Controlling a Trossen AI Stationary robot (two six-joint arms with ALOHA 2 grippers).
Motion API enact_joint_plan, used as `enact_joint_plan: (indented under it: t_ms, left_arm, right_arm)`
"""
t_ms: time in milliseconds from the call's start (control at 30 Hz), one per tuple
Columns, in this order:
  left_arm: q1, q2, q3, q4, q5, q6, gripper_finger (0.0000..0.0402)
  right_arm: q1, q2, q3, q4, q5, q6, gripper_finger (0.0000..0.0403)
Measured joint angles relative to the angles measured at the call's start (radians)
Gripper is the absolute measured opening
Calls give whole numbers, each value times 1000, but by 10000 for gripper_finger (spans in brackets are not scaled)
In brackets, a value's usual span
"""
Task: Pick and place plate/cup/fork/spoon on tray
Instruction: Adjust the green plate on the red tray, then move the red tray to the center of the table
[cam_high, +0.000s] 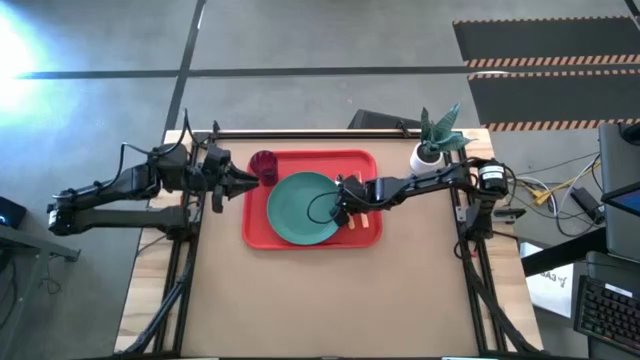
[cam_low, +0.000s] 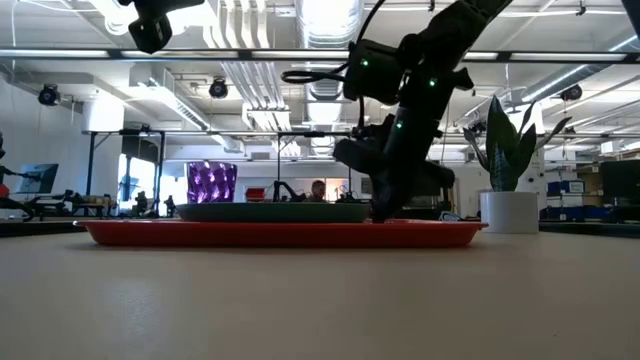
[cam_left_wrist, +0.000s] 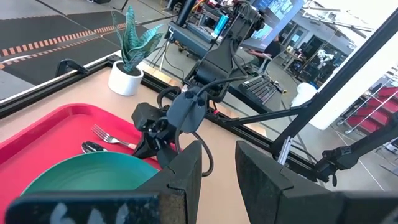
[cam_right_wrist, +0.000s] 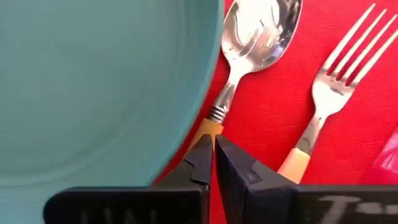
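Tableware sits gathered on the red tray (cam_high: 310, 237) at the far middle of the counter (cam_high: 330, 300). The teal-green plate (cam_high: 303, 208) lies flat in the tray's centre, and the dark purple cup (cam_high: 264, 164) stands upright in the tray's far left corner, apart from the plate.

Along the plate's right edge lie the spoon (cam_right_wrist: 249, 56) and the fork (cam_right_wrist: 336, 87), side by side on the red surface, bowl and tines pointing the same way, orange-tan handles toward the right arm's camera. The spoon is the nearer of the two to the plate, its bowl just beside the rim; the fork lies on the spoon's other side, not touching it.

The right pincer (cam_right_wrist: 214, 158) is down at the tray, its two dark fingers drawn almost together over the spoon's handle, with the orange tip showing at their ends; whether they actually clamp the handle cannot be told. From counter height it (cam_low: 385, 205) meets the tray near the plate's right edge.

The left pincer (cam_high: 250, 180) hovers over the tray's left rim, just beside the cup, fingers parted and empty.

A white pot with a green plant (cam_high: 432, 150) stands on the counter off the tray's far right corner.
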Motion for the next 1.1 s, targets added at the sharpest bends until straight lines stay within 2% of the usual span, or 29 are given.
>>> enact_joint_plan:
  t_ms: [433,733,900,1100]
  left_arm:
    - [0,5,0,-3,0,0,80]
    - [0,6,0,-4,0,0,80]
    - [0,7,0,-5,0,1,80]
    - [0,8,0,-5,0,0,80]
  right_arm:
    - [8,3,4,114,29,52,8]
    - [-1,-40,3,40,35,-24,8]
    - [-69,-99,3,52,79,-93,8]
    - [-195,-107,3,108,-69,-165,8]
